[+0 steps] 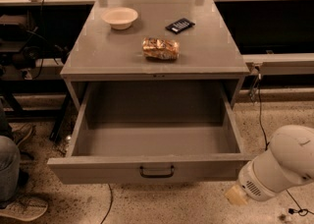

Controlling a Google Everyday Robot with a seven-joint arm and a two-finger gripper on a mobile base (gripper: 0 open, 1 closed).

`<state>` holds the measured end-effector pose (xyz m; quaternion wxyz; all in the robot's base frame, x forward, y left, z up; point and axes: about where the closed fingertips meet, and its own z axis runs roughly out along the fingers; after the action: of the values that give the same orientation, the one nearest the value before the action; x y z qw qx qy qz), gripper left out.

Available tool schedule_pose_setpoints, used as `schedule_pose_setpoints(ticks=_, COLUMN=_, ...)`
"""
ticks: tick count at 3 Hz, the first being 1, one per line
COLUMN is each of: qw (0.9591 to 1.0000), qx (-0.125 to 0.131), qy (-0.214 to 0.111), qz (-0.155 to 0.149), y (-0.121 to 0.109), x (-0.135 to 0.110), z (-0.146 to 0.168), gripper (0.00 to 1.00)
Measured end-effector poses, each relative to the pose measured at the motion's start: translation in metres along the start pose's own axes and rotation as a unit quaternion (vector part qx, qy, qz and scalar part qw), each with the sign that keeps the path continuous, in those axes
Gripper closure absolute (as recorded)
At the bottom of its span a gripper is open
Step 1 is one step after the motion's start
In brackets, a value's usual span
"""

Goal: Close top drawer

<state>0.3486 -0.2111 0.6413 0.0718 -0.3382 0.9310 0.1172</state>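
Observation:
The top drawer (pixel 152 169) is a wide, deep grey metal drawer, pulled far out of the grey cabinet (pixel 157 53). Its inside (pixel 157 137) holds nothing. A small black handle (pixel 157 171) sits at the middle of its front panel. My white arm (pixel 282 166) is at the lower right, just off the drawer's front right corner. My gripper (pixel 237 194) shows only as a beige tip below the arm's end, low near the floor and just below the right end of the drawer front, not touching it.
On the cabinet top lie a white bowl (pixel 120 17), a black device (pixel 180 25) and a shiny snack bag (pixel 160 48). A person's knee (pixel 7 169) and shoe (pixel 22 208) are at the left. Cables (pixel 260 120) run over the speckled floor. Workbenches stand behind.

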Motion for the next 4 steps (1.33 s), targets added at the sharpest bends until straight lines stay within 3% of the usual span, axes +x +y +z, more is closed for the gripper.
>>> schedule_pose_setpoints(ticks=1, qw=0.9953, qx=0.018, qy=-0.088, qz=0.036, y=-0.031, x=-0.040, z=0.009, gripper=1.00)
schedule_pose_setpoints(ticks=2, qw=0.9919, qx=0.022, qy=-0.119, qz=0.039, y=-0.040, x=-0.058, z=0.008, gripper=1.00)
schedule_pose_setpoints(ticks=3, qw=0.9782, qx=0.021, qy=-0.205, qz=0.021, y=-0.065, x=-0.135, z=0.006, gripper=1.00)
schedule_pose_setpoints(ticks=4, qw=0.9782, qx=0.021, qy=-0.205, qz=0.021, y=-0.065, x=-0.135, z=0.006, gripper=1.00)
